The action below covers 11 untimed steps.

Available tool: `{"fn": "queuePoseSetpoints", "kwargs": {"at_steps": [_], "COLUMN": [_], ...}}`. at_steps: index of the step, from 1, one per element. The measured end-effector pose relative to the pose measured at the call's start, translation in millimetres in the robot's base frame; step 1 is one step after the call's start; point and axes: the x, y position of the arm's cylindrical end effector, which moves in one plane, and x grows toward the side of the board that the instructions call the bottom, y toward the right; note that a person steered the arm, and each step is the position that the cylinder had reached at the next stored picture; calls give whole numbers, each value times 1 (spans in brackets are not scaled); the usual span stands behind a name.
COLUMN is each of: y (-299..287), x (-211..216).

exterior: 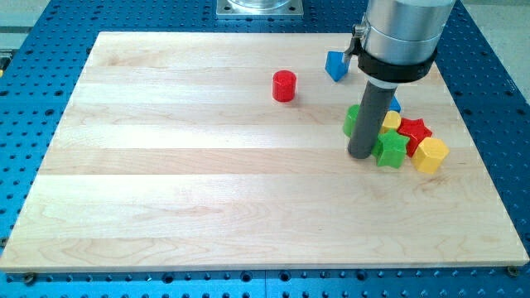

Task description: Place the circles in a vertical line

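At view's right, my tip (362, 155) touching green circle (352, 121); red circle (284, 86) well apart; no jaws.

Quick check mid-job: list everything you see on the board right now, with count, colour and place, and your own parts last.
Cylinder: 1, red, alone at upper centre.
Block: 1, blue, shape unclear, near the view's top right.
Block: 1, green, partly hidden behind the rod.
Block: 1, blue, mostly hidden behind the rod.
Block: 1, yellow, small part showing in the cluster.
Star: 1, red, cluster at right.
Star: 1, green, beside the rod.
Hexagon: 1, yellow, cluster's right end.
Board: 1, wooden.
My tip: left of the green star.
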Motion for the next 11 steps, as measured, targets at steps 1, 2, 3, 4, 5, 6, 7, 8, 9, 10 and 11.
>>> {"fn": "queuePoseSetpoints", "kwargs": {"at_steps": [1, 2, 3, 4, 5, 6, 7, 8, 9, 10, 11], "y": [-1, -5, -29, -68, -39, -9, -63, -137, -125, -117, -116], "x": [0, 6, 4, -22, -37, -45, -74, -76, -129, -134, -143]}}
